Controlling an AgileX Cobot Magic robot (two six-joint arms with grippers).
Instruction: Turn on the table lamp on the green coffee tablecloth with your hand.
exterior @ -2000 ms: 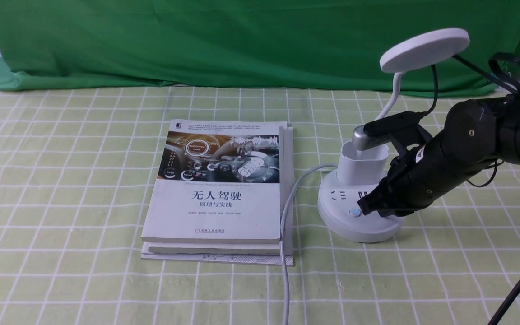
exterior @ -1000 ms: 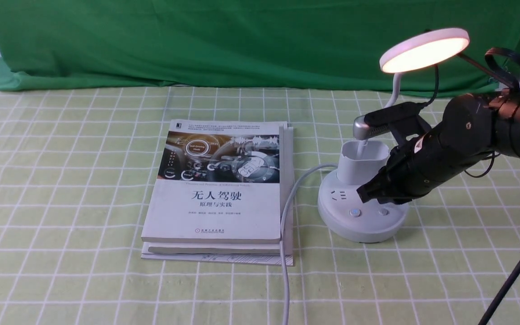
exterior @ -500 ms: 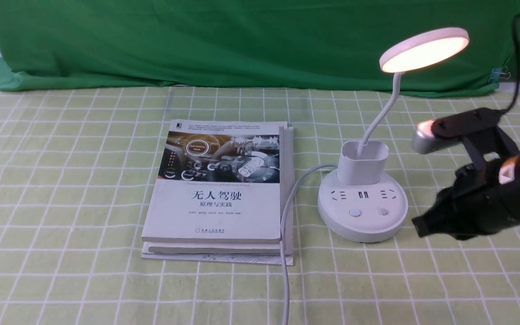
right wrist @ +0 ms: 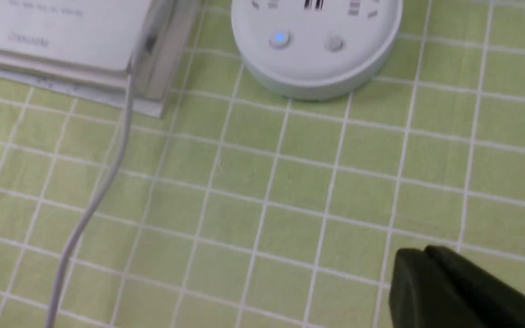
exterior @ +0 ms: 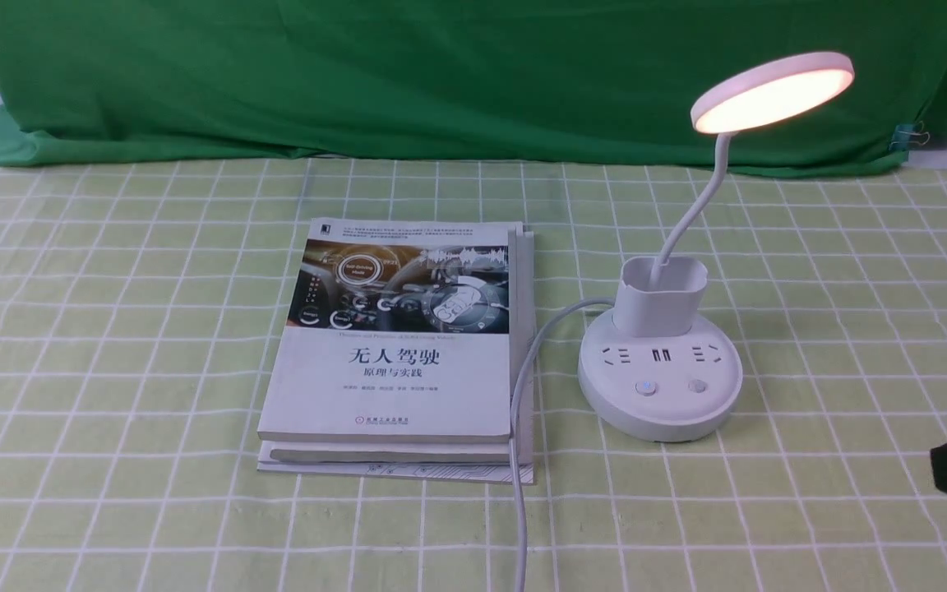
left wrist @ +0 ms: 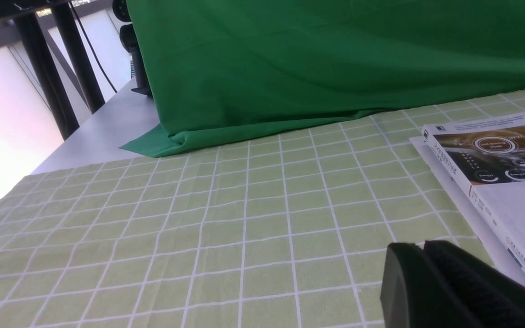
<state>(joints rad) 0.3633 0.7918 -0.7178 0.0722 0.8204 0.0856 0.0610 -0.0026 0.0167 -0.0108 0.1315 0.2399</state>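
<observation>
The white table lamp [exterior: 659, 386] stands right of centre on the checked green coffee tablecloth [exterior: 112, 329]. Its round head [exterior: 772, 90] glows warm. Its base [right wrist: 317, 50] shows two buttons, and the one nearer the book [right wrist: 279, 38] is lit blue. Its white cord [exterior: 519, 460] runs toward me along the book. My right gripper [right wrist: 422, 255] is shut and empty, low over the cloth, well clear of the base on my side; it shows at the right edge of the front view [exterior: 942, 473]. My left gripper [left wrist: 419, 248] is shut and empty out of the front view, well short of the book.
A stack of white books [exterior: 395, 353] lies left of the lamp and also shows in the left wrist view [left wrist: 495, 173]. A plain dark green backdrop cloth [exterior: 441, 74] hangs behind the table.
The lamp head went from dark to lit. My right gripper lifted off the lamp base, then drew back right and toward me to the frame's edge.
</observation>
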